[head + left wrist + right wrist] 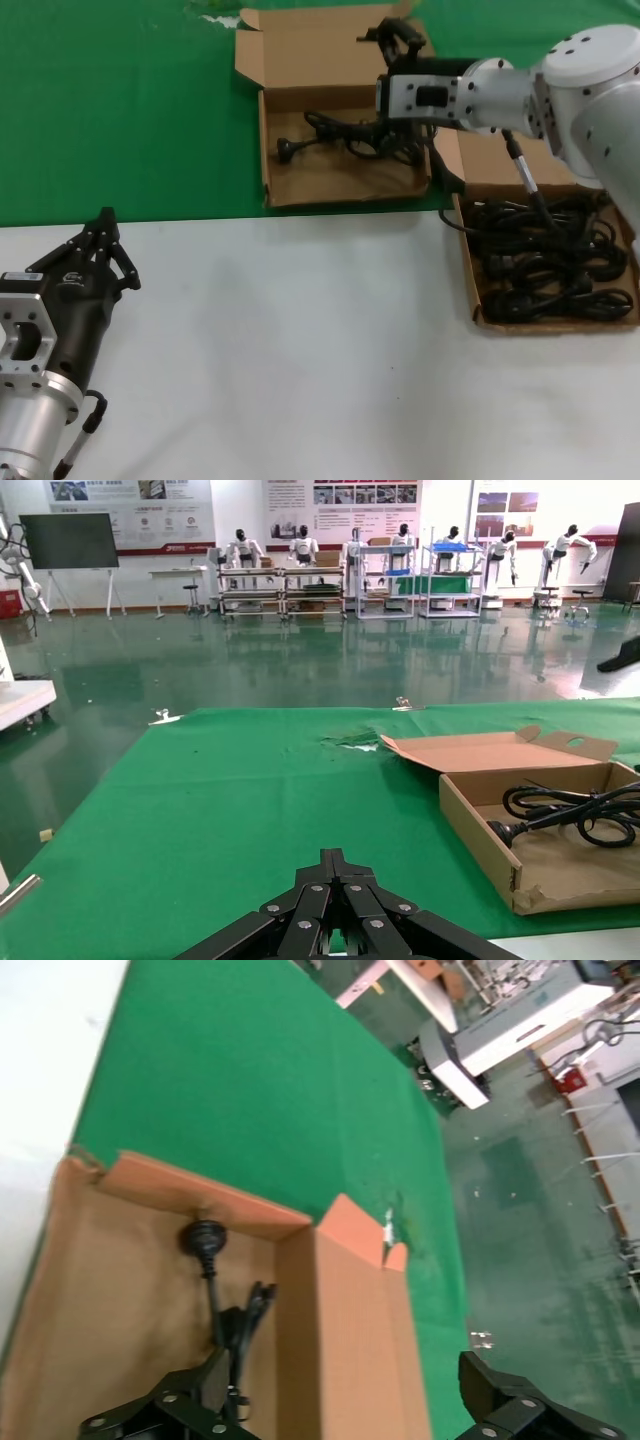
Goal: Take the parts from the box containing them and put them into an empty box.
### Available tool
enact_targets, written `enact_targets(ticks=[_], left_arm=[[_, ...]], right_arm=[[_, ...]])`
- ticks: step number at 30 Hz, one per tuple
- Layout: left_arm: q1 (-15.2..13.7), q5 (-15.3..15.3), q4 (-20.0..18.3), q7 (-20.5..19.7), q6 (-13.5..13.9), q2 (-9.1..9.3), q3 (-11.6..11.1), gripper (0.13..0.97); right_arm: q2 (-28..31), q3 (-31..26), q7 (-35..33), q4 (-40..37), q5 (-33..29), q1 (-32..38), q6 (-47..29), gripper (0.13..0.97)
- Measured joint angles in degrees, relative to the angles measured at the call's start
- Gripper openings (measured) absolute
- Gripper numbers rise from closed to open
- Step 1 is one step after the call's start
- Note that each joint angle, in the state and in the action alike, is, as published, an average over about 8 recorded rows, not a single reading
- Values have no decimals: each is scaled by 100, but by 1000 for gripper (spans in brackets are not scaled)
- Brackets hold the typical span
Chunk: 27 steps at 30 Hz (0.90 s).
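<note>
The squarer box with the ragged front rim lies on the green cloth with one black power cord in it. My right gripper hangs over that box's right side, open wide. In the right wrist view the right gripper has one finger beside the cord and the other past the lid. The wider box at the right holds several coiled cords. My left gripper is shut and empty at the near left; it shows in its wrist view.
The near half of the table is white, the far half green cloth. The left wrist view shows the squarer box with its cord on the cloth. The right forearm reaches over the wider box's back.
</note>
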Motion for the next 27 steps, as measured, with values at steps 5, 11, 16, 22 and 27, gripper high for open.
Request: enact_targets(ticks=[5,11,16,22,27], left_arm=[[0,0,0,0,0,0,0,139],[0,0,0,0,0,0,0,139],[0,0,0,0,0,0,0,139],[0,0,0,0,0,0,0,166],[0,0,0,0,0,0,0,200]], right_arm=[[27,257,-105,1,-39,79,-9,743],[56,428,-126,6,-99,130,-59,852],[70,465,-83,68,-103,80,-47,900],[141,582,183,468,-73,-284,99,949],[232,736,530,992,-33,-758,291,959]])
